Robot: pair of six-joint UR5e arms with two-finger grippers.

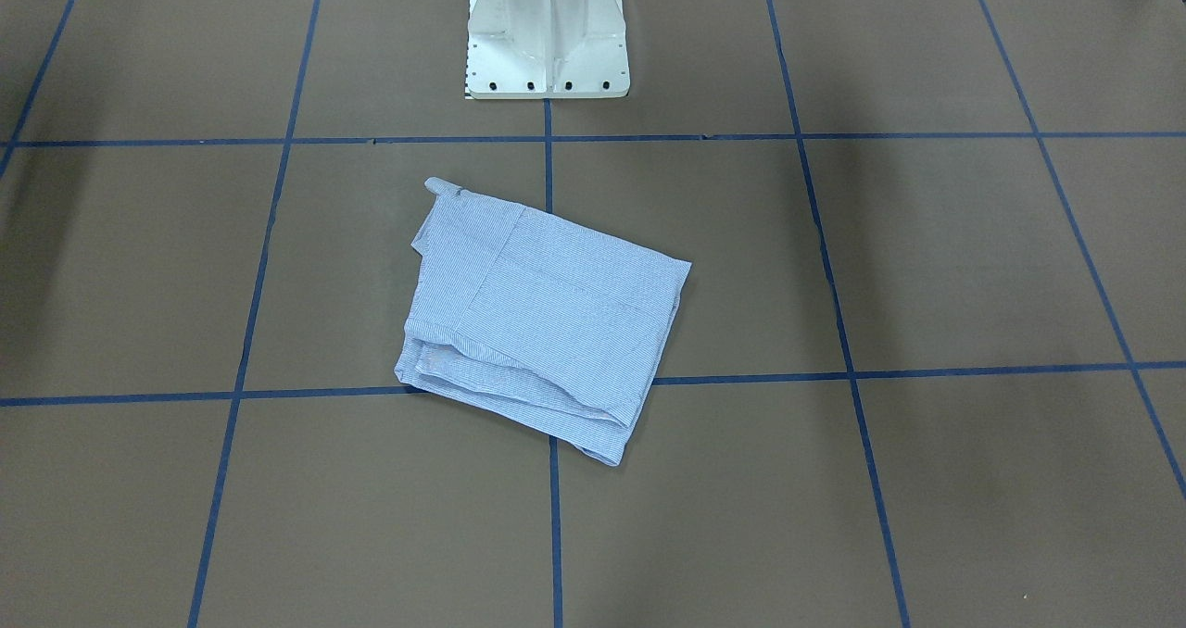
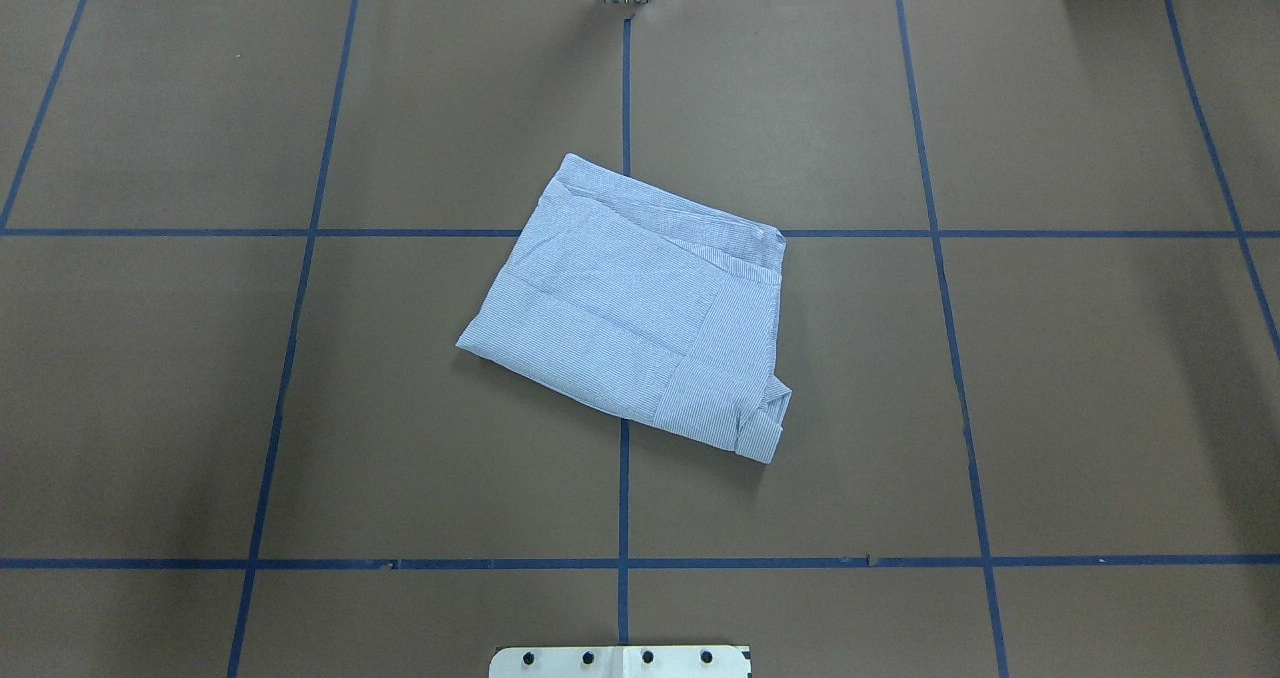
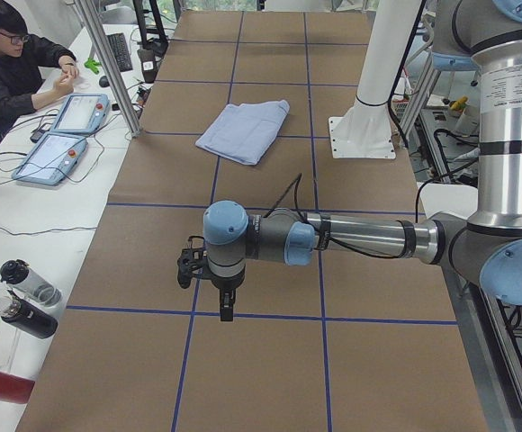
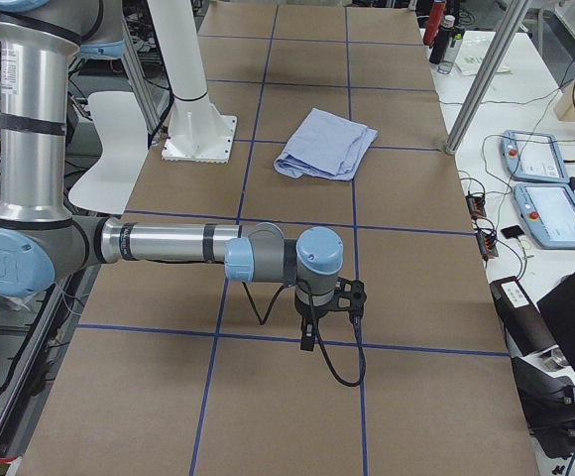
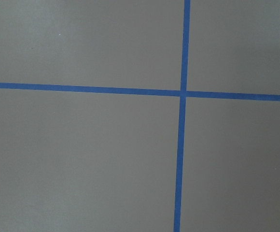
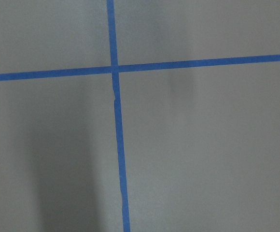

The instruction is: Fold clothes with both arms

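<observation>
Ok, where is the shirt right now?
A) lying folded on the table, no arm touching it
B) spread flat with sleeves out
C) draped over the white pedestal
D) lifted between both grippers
A: the shirt lies as a compact folded bundle on the table, while the left arm and the right arm reach out over the table well away from it.

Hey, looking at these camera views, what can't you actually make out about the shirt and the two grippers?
- Left gripper: shows only in the left side view, small; open or shut unclear.
- Right gripper: only in the right side view; same doubt.
- Shirt: whatever lies inside its folds is hidden in every view.
- Wrist views: only table and tape, no jaws.
</observation>
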